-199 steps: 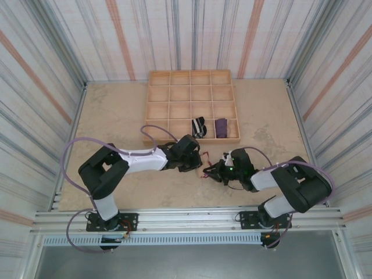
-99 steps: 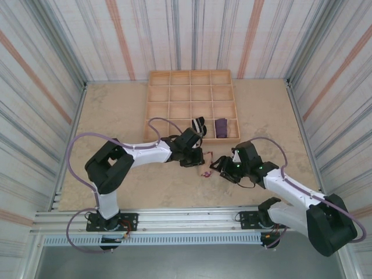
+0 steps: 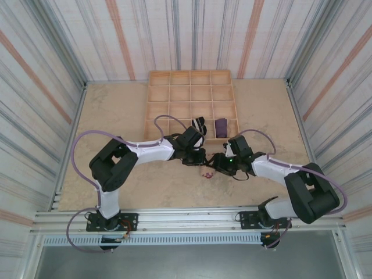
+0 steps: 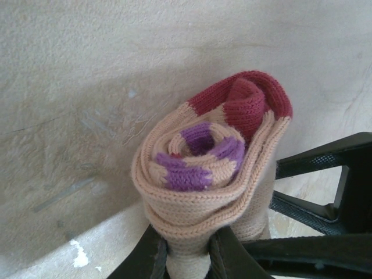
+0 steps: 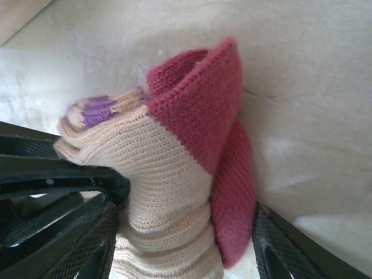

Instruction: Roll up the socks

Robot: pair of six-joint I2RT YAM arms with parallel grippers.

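Since a second ago my right arm has hardly changed its pose and still stretches low over the table (image 3: pixel 116 116). Its jaws have spread much wider. My right gripper has edged toward 1 o'clock, closer to the tray (image 3: pixel 152 110).

My left gripper (image 4: pixel 189 258) is nearly closed, and its fingers (image 4: pixel 152 258) pinch the lower edge of the beige sock (image 4: pixel 200 174). That sock is wound into a tight roll seen end-on. A purple stripe spirals at its core, and the maroon part is folded over at 1 o'clock in the left wrist view.

From above, my left gripper (image 3: pixel 196 157) sits at 10 o'clock of my right gripper (image 3: pixel 215 165), the two almost touching. The beige sock (image 3: pixel 206 172) shows as a small patch at 6 o'clock of the gap between them, near the table's middle.

My right gripper (image 5: pixel 174 250) stands wide apart, with one finger on each side of the beige sock (image 5: pixel 168 174). The finger (image 5: pixel 70 226) at 8 o'clock touches the beige knit. The one at 4 o'clock is just beside the maroon flap, and I cannot tell whether it presses.

In the tray's nearest row, the striped sock (image 3: pixel 199 125) is in the third cell from the left. The purple sock (image 3: pixel 221 125) is in the fourth cell. My left wrist covers part of the tray's near rim beside the striped sock.
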